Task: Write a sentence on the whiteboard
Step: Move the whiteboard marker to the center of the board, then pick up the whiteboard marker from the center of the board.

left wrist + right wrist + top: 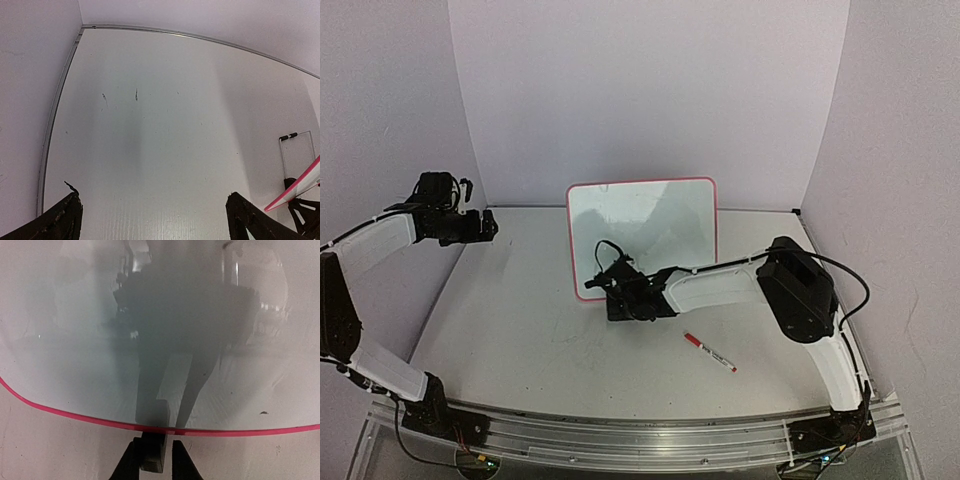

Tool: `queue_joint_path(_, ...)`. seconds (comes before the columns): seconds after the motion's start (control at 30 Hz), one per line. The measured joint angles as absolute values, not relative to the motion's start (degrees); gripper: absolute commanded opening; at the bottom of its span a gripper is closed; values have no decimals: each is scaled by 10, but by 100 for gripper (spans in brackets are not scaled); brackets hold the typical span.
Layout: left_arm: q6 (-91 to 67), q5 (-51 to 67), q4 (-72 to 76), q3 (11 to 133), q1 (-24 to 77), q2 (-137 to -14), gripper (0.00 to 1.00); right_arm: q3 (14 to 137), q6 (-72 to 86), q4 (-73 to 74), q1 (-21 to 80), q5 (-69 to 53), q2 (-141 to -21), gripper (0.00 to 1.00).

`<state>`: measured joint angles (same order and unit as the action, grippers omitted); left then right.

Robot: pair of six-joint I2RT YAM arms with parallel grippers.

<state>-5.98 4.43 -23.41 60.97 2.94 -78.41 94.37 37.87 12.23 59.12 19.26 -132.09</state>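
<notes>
The whiteboard [642, 235] stands upright mid-table, white with a red-pink rim. Its glossy face [160, 330] shows only reflections, and the sentence is not in view. My right gripper [620, 295] sits low at the board's bottom left edge. In the right wrist view, a black clip foot [152, 455] under the rim [75, 415] lies between the narrowly parted fingers of that gripper [154, 445]. A thin gap shows beside the right finger. My left gripper [490, 225] hovers wide open at the far left, holding nothing [153, 200].
A thin red-capped marker [710, 352] lies on the table in front of the right arm. The board's rim [300, 187] enters the left wrist view at the right edge. Pale walls enclose the table on three sides.
</notes>
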Motion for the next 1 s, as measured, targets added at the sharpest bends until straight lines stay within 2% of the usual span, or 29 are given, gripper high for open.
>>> queue_joint_path(0.17,-61,44,-234,610,29,-783,99,921,367,115,588,189,-1311,48)
queue_joint_path(0.3,-62,46,-232,608,29,-770,99,843,351,97,589,172,-1256,58)
queue_joint_path(0.43,-63,50,-230,596,29,-749,99,741,330,97,590,142,-1160,62)
queue_joint_path(0.8,-117,113,-228,590,35,-738,96,614,242,195,569,17,-934,57)
queue_joint_path(1.0,-161,119,-229,576,107,-738,95,538,226,284,517,-41,-891,53)
